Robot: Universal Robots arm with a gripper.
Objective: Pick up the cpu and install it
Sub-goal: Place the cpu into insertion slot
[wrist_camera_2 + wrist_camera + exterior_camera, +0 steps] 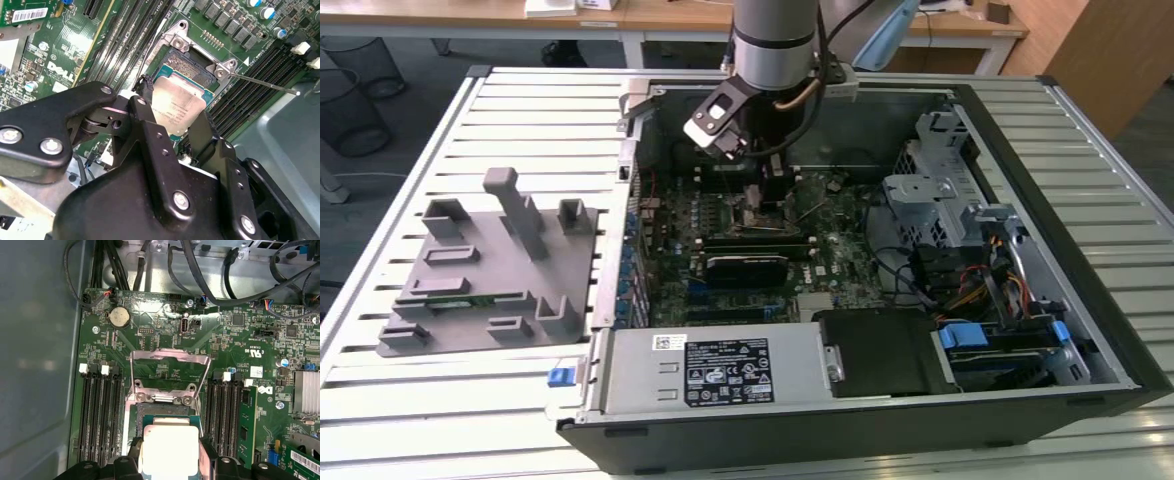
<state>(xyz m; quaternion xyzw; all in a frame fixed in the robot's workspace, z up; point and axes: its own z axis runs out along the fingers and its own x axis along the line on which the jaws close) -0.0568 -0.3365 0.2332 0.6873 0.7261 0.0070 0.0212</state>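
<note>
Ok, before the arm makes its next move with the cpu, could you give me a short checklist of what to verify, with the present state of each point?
1. Grip: the gripper is shut on two opposite edges of the cpu. Ok.
2. Socket open: the load plate is folded back and the socket is uncovered. Ok.
3. Lever: the lever is swung clear of the socket opening. Ok.
4. Position: the cpu hangs over part of the socket. Whether its edges line up exactly: cannot tell.
5. Contact: whether the cpu already touches the socket: cannot tell.
</note>
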